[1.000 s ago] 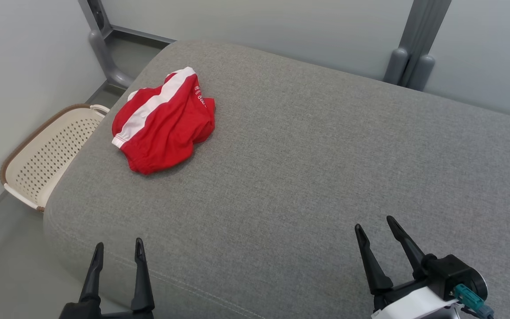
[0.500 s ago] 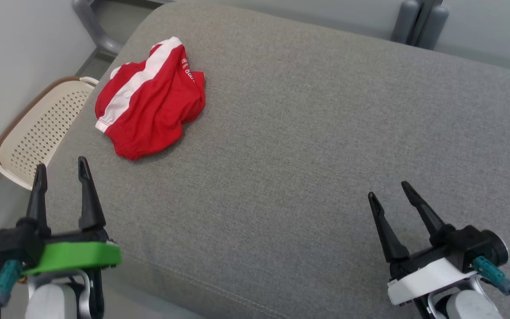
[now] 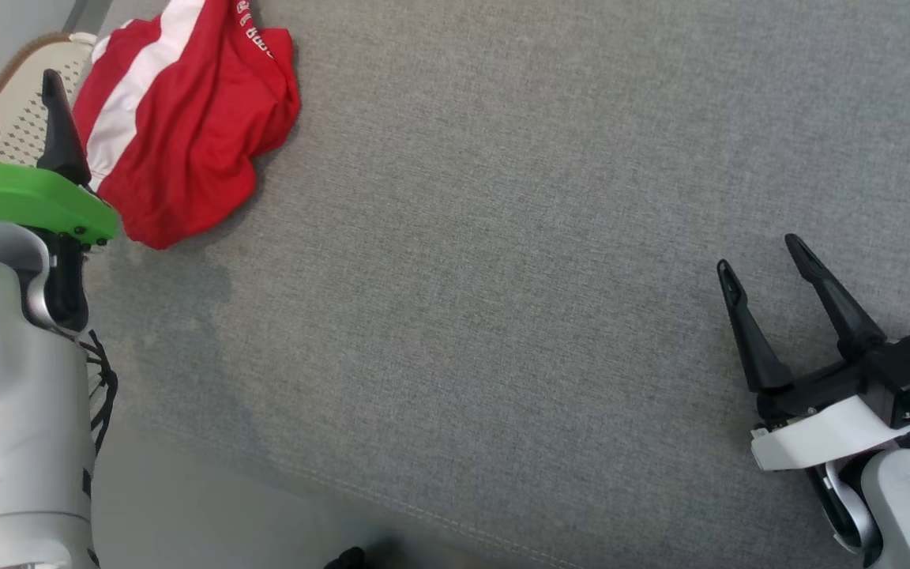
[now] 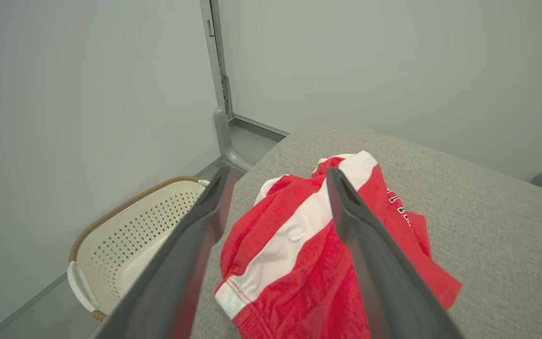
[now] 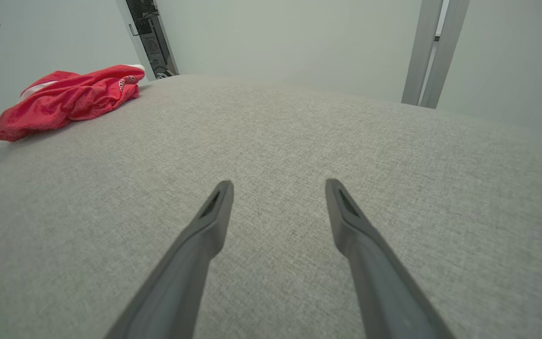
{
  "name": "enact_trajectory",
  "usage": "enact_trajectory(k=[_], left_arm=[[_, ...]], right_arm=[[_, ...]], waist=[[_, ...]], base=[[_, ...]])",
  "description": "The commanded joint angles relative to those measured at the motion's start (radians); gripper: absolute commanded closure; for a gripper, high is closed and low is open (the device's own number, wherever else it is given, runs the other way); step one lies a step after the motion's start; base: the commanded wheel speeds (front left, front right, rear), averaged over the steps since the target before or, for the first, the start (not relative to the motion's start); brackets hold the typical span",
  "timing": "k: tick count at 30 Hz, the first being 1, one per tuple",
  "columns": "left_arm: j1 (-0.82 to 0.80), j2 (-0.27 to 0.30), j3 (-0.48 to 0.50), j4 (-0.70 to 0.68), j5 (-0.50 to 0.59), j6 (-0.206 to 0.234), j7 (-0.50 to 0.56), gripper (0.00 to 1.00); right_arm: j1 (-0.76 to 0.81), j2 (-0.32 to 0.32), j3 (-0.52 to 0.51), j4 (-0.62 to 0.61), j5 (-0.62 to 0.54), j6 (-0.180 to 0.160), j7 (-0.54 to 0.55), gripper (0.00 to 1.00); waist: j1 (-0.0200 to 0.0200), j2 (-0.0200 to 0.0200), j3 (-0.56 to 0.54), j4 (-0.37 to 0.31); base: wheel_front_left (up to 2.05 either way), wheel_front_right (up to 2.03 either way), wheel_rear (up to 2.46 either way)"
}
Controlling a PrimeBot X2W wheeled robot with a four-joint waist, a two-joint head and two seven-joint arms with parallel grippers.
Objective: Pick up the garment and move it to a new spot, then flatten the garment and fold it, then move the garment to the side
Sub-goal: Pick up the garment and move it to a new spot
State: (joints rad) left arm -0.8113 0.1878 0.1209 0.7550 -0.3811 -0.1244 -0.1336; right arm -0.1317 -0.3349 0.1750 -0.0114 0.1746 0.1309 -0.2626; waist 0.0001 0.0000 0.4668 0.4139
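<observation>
Garment (image 3: 186,134) sits crumpled in a heap on the cushion (image 3: 502,276), at its far left corner, close to the left edge. It is red with a wide white stripe and small white lettering I can't read. It is bunched up, not flat and not folded.

Left gripper (image 3: 18,87) is at the cushion's left edge, just beside the heap. Its two fingers are spread wide with nothing clamped between them. In my left wrist view the heap shows between and past the fingers, white stripe running up the middle. I can't tell whether the finger nearer the cushion's middle touches the cloth.

Right gripper (image 3: 761,254) is over the cushion's near right part, well apart from the heap. Its fingers are wide apart and empty, pointing across bare grey fabric. From that wrist view the heap is a low red mound at the cushion's far left.

Basket (image 4: 125,235), cream with small holes and a brown rim, stands on the floor off the cushion's left edge, next to the corner with the heap. Grey post (image 4: 224,136) rises beyond the cushion's far left corner.
</observation>
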Motion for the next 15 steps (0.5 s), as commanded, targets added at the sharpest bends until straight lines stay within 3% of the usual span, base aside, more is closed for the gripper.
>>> enact_trajectory(k=[1,7,15], left_arm=[[-0.043,0.011,-0.006,0.042,-0.021,-0.006,0.023,0.0],[-0.149,0.028,-0.032,0.198,-0.13,-0.007,0.146,0.0],[-0.131,0.061,-0.111,0.231,-0.286,-0.006,0.209,0.0]], right_arm=[[-0.018,-0.011,-0.007,-0.01,-0.007,0.0,-0.003,0.0],[-0.031,-0.024,-0.017,-0.019,-0.015,-0.001,0.0,0.0],[-0.033,-0.011,-0.043,-0.019,-0.019,-0.002,0.006,0.0]], waist=[[-0.0001,0.0,0.116,-0.036],[-0.0001,0.0,0.176,-0.055],[-0.0001,0.0,0.193,-0.075]], base=[[0.0,0.0,0.0],[0.0,0.0,0.0],[0.0,0.0,0.0]])
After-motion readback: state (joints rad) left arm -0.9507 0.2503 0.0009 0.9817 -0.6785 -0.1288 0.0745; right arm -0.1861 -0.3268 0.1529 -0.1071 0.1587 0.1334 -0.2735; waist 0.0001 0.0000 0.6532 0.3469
